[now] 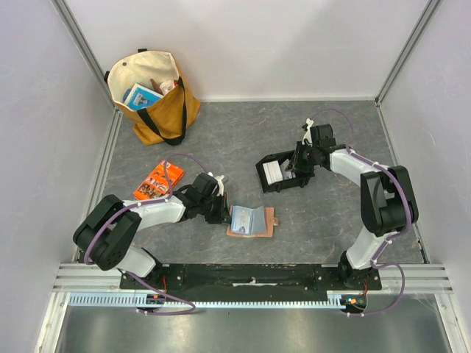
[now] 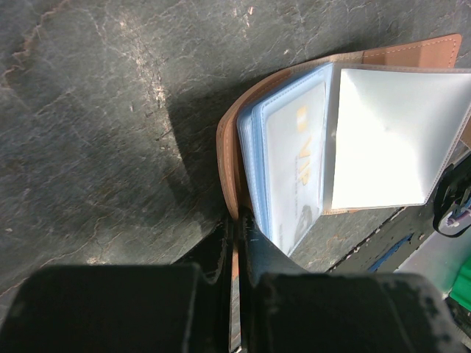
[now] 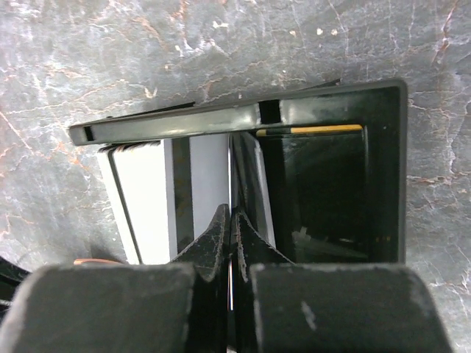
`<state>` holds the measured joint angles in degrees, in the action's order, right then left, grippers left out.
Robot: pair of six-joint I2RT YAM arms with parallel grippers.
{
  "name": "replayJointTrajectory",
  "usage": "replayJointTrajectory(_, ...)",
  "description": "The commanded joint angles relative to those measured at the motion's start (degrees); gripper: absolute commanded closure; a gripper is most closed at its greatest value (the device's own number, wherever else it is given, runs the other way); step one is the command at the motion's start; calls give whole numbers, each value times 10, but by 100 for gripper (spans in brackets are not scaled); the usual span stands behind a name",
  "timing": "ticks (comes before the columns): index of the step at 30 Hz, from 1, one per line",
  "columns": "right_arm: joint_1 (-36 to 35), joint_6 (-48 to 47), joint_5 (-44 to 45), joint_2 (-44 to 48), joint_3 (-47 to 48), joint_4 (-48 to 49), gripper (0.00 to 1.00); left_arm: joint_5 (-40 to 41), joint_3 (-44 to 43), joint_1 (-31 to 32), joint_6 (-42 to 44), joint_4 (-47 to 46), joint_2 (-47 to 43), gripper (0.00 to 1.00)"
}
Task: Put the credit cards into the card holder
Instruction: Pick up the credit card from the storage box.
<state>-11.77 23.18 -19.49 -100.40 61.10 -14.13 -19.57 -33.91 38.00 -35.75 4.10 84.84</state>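
Observation:
The card holder [image 1: 252,220] lies open on the table, tan cover down and light-blue sleeves up. My left gripper [image 1: 221,209] is shut on its left cover edge; in the left wrist view the jaws [image 2: 239,224] pinch the brown leather [image 2: 229,154] below the clear sleeves [image 2: 294,154]. The credit cards [image 1: 274,173] stand as white slabs in the left compartment of a black tray [image 1: 291,185]. My right gripper [image 1: 294,168] reaches into that tray. In the right wrist view its fingertips [image 3: 232,215] are shut on one thin card seen edge-on, beside the other cards [image 3: 143,198].
A yellow tote bag [image 1: 154,95] stands at the back left. An orange printed packet [image 1: 158,180] lies just behind my left arm. The tray's rim [image 3: 221,118] crosses in front of the right fingers, and its right compartment [image 3: 324,191] looks dark. Walls enclose the table.

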Motion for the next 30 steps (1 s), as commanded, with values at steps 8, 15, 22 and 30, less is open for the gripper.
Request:
replayJointTrajectory(8,-14,-19,30,46,19,-15,100,17,2,2,26,20,16,98)
replayJointTrajectory(15,-45,-19,66,14,24,-15,94,16,4,2,26,20,16,98)
replayJointTrajectory(22,-62,-21,95,-9,36,-17,82,16,4,1,26,23,13,98)
replayJointTrajectory(30,-74,-28,119,-9,49,-27,84,16,2,2,26,23,15,98)
